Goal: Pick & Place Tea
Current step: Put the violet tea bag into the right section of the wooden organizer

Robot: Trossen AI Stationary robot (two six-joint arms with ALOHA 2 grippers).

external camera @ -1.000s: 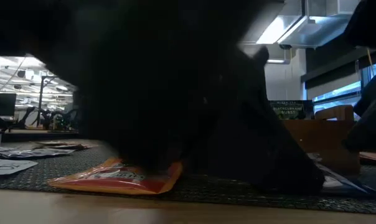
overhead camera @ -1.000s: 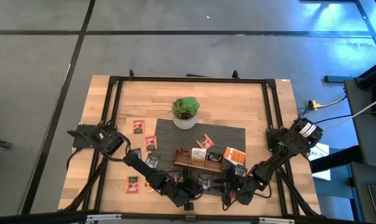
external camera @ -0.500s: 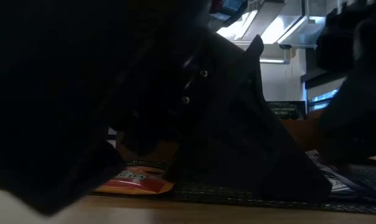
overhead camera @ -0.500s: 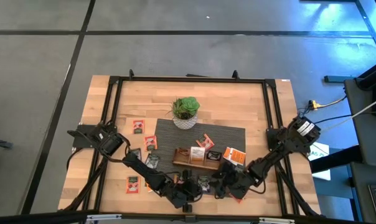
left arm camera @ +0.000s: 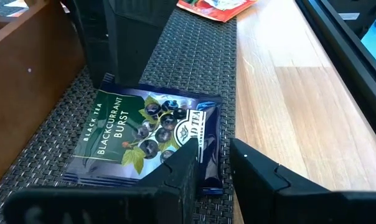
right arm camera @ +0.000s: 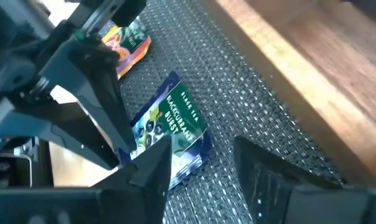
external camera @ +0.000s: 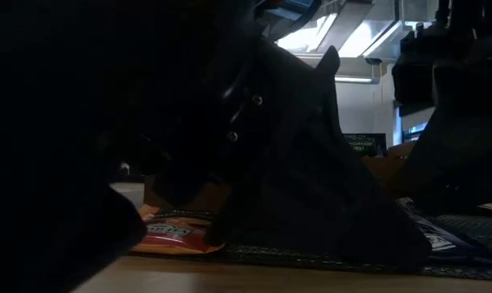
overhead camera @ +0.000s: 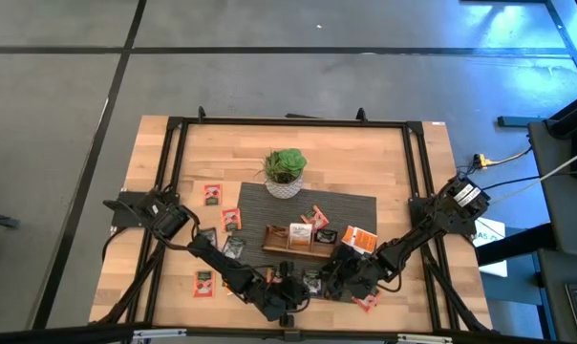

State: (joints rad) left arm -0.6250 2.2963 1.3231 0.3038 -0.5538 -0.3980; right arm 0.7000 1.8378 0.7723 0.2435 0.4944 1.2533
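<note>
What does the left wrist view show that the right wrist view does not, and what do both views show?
Only the left wrist view shows a red-orange sachet at the mat's far end. Only the right wrist view shows an orange and dark sachet beyond the left gripper. Both show the Blackcurrant Burst sachet lying flat on the woven grey mat, with the left gripper at its edge, and the wooden tray.

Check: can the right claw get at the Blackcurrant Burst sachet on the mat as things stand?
Probably yes. The right claw hangs open just above the Blackcurrant Burst sachet, which lies flat on the woven mat with nothing on top. The left claw sits at the sachet's other edge, so the two arms are crowded there.
</note>
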